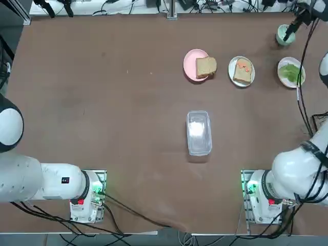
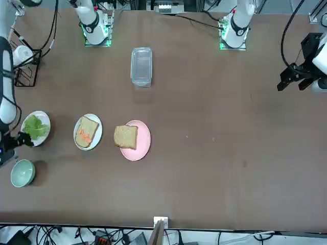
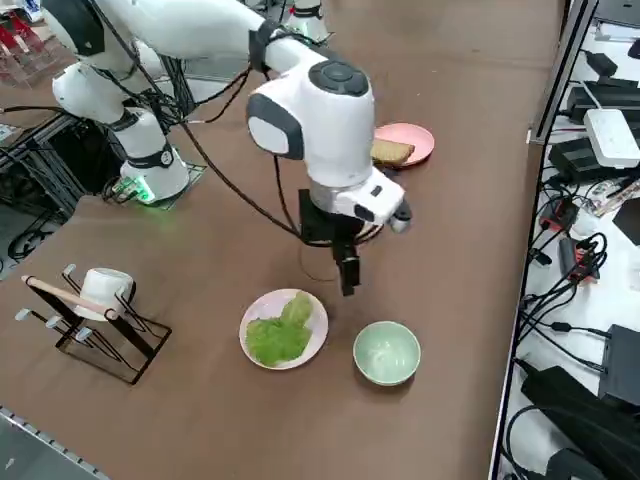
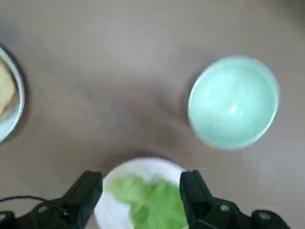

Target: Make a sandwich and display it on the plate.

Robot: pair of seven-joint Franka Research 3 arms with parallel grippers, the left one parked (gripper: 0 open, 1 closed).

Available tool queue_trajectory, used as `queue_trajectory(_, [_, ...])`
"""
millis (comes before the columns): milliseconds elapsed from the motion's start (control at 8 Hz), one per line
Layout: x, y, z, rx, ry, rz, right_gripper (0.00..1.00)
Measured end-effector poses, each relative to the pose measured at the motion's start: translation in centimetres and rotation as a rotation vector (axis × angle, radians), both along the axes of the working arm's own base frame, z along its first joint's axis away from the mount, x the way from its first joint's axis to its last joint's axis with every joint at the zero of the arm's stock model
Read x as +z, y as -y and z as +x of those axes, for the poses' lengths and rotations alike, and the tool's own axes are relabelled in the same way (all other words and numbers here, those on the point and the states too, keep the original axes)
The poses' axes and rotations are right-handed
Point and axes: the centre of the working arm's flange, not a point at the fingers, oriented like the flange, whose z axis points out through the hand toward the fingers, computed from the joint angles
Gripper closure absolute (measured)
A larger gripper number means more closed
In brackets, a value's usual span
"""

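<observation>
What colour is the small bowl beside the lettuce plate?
Pale green bowl, clearest in the right side view.

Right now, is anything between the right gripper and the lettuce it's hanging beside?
Nothing visible. The right gripper, open, hangs beside the lettuce on its small plate; the pale-green bowl sits off to one side.

Lettuce dish (image 4: 143, 200) cut by frame edge; white plate (image 4: 9, 102) mostly cropped.

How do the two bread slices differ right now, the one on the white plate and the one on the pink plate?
The slice on the white plate carries orange pieces and sits well within its rim; the slice on the pink plate is bare and overhangs the pink plate's edge toward the white plate. Both are square, tan and lying flat.
</observation>
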Motion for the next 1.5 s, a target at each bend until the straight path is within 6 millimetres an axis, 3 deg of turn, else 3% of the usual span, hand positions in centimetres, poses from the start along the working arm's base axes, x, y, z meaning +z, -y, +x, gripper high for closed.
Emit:
queue_trajectory(250, [-1.8, 3.2, -5.4, -0.051, -0.008, -0.001, 0.01])
queue_trajectory(625, [-7.4, 6.6, -10.9, -0.112, 0.054, -0.006, 0.01])
queue_trajectory(875, [-10.2, 6.7, -12.5, -0.123, 0.057, 0.003, 0.03])
queue_trajectory(1500, [-11.6, 7.0, -13.0, -0.130, 0.039, 0.004, 0.08])
